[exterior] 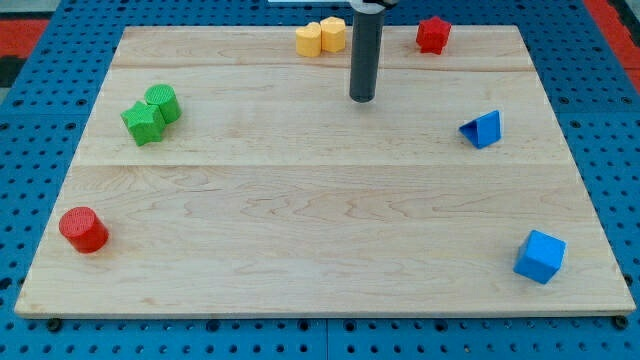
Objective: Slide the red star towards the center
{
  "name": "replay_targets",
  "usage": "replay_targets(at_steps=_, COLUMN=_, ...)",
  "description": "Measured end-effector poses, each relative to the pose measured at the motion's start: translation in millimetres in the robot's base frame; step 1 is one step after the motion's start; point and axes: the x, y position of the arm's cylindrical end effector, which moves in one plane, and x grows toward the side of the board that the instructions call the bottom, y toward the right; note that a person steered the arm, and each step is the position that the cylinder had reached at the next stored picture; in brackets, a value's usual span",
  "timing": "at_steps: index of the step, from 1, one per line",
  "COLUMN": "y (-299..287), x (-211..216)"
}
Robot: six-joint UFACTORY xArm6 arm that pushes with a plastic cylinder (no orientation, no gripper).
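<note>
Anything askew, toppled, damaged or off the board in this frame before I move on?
Nothing stands out. All blocks sit flat on the wooden board: red star and two yellow blocks near the view's top edge, green pair left, red cylinder, blue triangle, blue cube. My tip touches none.

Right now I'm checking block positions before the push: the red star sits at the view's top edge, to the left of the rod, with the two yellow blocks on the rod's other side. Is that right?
Not quite. In the camera view the red star is at the view's top edge but to the right of my tip, apart from it. The two yellow blocks are on the other side, the left.
</note>
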Motion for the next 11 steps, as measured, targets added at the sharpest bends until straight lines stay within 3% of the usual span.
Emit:
replay_targets(at_steps=2, y=191.3, x=-40.2)
replay_targets(at_steps=3, y=228.2, x=-120.4)
replay_targets(at_steps=5, y=207.1, x=-140.6)
replay_targets(at_steps=7, y=113.4, x=-140.0)
replay_targets(at_steps=8, y=99.2, x=-135.1)
replay_targets(at_steps=10, y=45.6, x=-77.0)
replay_targets(at_steps=11, y=77.2, x=-46.9)
